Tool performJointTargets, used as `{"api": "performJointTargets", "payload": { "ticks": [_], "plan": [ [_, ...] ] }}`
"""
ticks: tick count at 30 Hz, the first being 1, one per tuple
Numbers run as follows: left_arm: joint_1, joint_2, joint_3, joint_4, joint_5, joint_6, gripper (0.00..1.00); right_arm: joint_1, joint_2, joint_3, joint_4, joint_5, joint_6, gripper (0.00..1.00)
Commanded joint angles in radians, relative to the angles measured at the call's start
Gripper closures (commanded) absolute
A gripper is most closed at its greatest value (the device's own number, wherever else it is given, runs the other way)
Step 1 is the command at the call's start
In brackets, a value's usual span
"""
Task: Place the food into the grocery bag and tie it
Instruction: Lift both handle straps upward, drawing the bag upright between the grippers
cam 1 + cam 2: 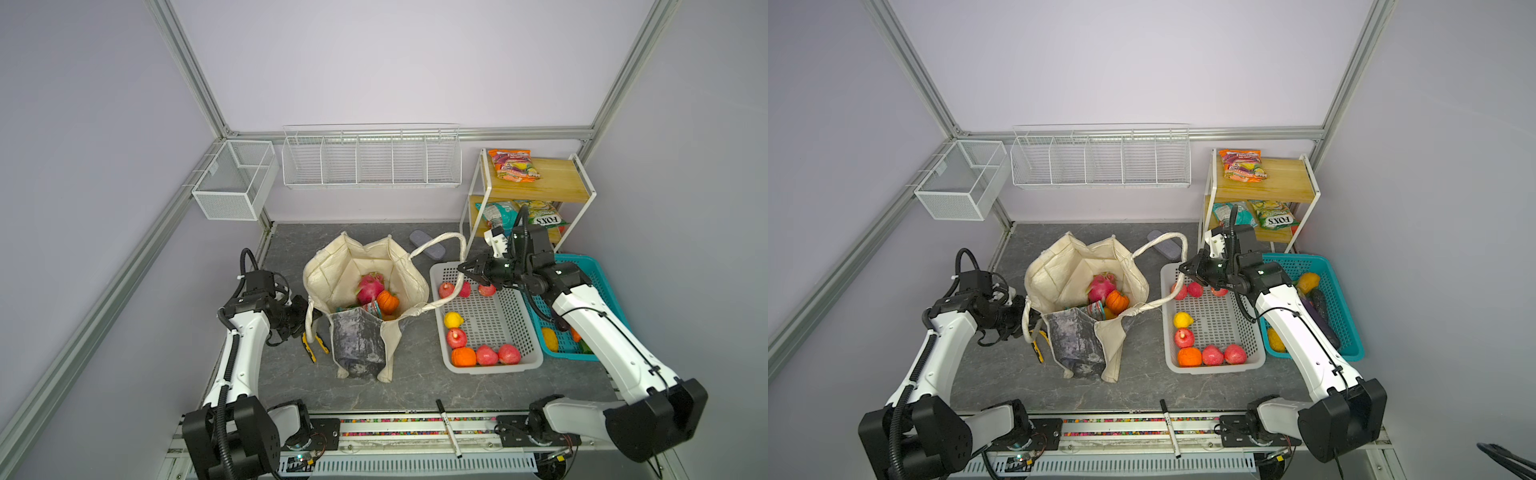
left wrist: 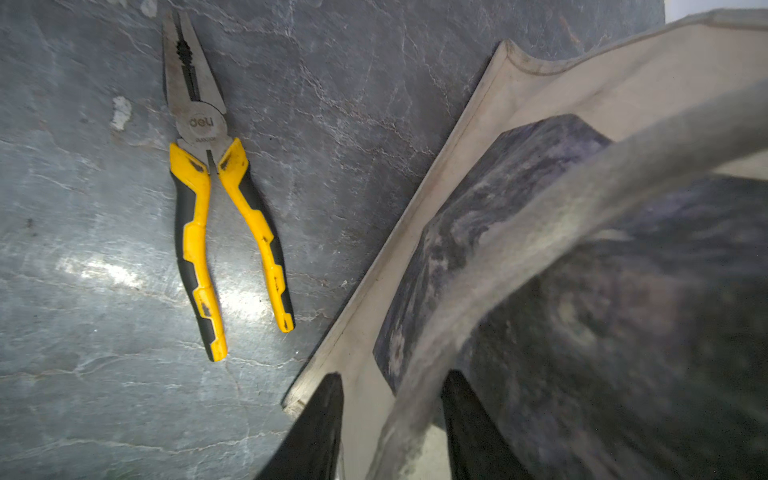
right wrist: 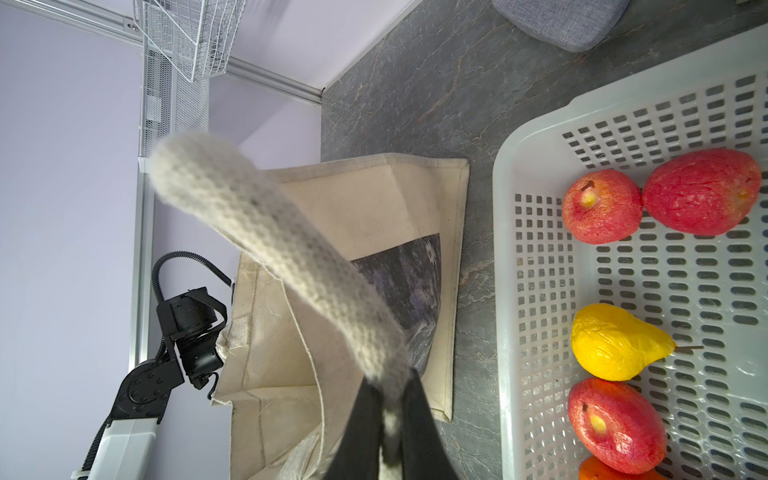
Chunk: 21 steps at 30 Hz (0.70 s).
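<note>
You are at the tying step, judging by where both claws sit. The grocery bag (image 1: 365,266) stands open in the middle of the desk (image 1: 415,386), with a dragon fruit (image 1: 370,286), a small pumpkin (image 1: 387,301) and a teal packet (image 1: 371,309) inside. More fruit (image 1: 486,355) lies in the white basket (image 1: 494,368) just right of the bag. Your right claw (image 1: 462,268) is clenched on the right handle (image 1: 440,239) and holds the loop up over the basket's far left corner. Your left claw (image 2: 391,376) is at the bag's left side with its jaws apart, one on each side of the left handle (image 2: 540,232). In the left wrist view there is a gap beside the strap, so it is not gripped yet. The next move calls for pinching that strap firmly, then lifting both loops toward each other above the bag's mouth so they can cross. The canvas is floppy, so raise the two sides evenly or the bag may tip toward one side. Pliers (image 2: 195,232) lie on the desk just left of the bag, so keep the left claw high enough to clear them.
</note>
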Motion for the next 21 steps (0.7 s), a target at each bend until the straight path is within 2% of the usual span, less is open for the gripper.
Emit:
{"api": "performJointTargets", "payload": {
  "ticks": [1, 4, 7, 10, 16, 21],
  "plan": [
    [0.005, 0.005, 0.017, -0.029, 0.043, 0.043, 0.63, -0.005, 0.003, 0.009, -0.012, -0.005, -0.013, 0.93],
    [0.005, 0.007, 0.018, -0.024, 0.046, 0.039, 0.71, -0.006, 0.002, 0.009, -0.016, -0.004, -0.014, 0.93],
    [0.005, -0.003, 0.032, -0.031, 0.037, 0.025, 0.83, -0.006, -0.001, 0.012, -0.019, 0.001, -0.015, 0.93],
    [0.006, -0.03, 0.063, -0.054, 0.003, 0.009, 0.85, -0.006, -0.004, 0.016, -0.023, 0.004, -0.019, 0.93],
    [0.005, -0.053, 0.17, -0.203, -0.2, 0.017, 0.88, -0.006, -0.006, 0.034, -0.026, 0.006, -0.022, 0.93],
    [0.003, -0.083, 0.303, -0.333, -0.368, -0.078, 0.93, -0.006, -0.001, 0.061, -0.032, 0.008, -0.026, 0.93]
  ]
}}
